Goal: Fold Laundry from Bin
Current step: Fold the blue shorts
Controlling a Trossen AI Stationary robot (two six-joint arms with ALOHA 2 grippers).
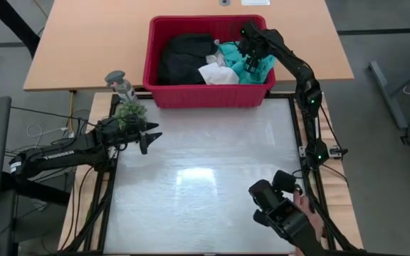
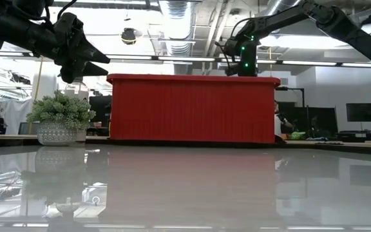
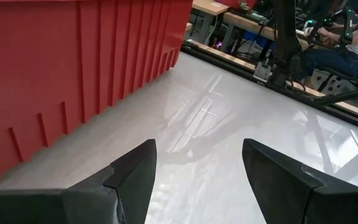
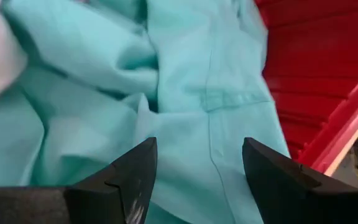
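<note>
The red bin [image 1: 205,96] stands at the table's far edge. In it lie a black garment [image 1: 184,60] on the left, a small white cloth [image 1: 216,73] in the middle and a teal garment [image 1: 265,69] on the right. My right gripper [image 1: 251,62] reaches down into the bin's right half, open. Its fingers stand either side of a crumpled stretch of teal cloth [image 4: 185,81]. My left gripper [image 1: 155,135] hovers open over the table's left side, pointing right across the table. My right gripper [image 4: 197,149] comes slanting down from above, open, close over the teal garment. I cannot tell whether its fingertips touch the cloth.
A small potted plant [image 1: 129,110] and a grey-topped bottle [image 1: 119,84] stand at the far left, near my left gripper. A black device [image 1: 280,206] sits at the near right corner. The glossy white tabletop [image 1: 205,171] lies bare in front of the bin.
</note>
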